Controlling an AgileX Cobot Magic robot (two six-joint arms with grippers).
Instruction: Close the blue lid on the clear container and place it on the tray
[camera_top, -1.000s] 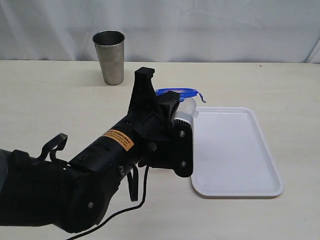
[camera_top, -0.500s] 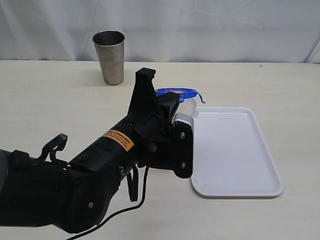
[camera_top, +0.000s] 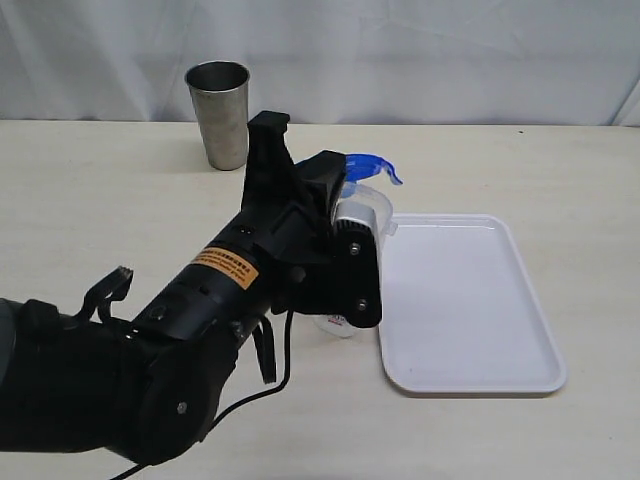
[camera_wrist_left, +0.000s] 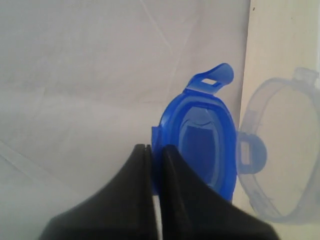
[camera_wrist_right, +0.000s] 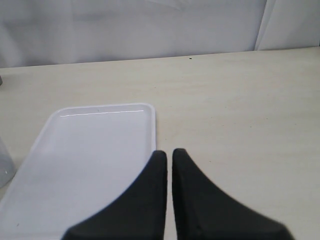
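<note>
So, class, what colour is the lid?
The lid is bright blue, clearest in the left wrist view.

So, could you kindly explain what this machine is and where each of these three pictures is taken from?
It is a robot with two arms, each ending in a pair of fingers. The exterior view looks at the table from a camera off the arms; the big black shape in front is the left arm. On the table are a steel cup, a white tray and, beside the tray and largely hidden by the arm, the clear container. The other two pictures come from cameras on the wrists. The left wrist view shows the left fingers shut, seemingly pinching the edge of the blue lid, which sits tilted by the container's mouth. The right wrist view shows the right fingers shut on nothing, near the tray's edge.
</note>
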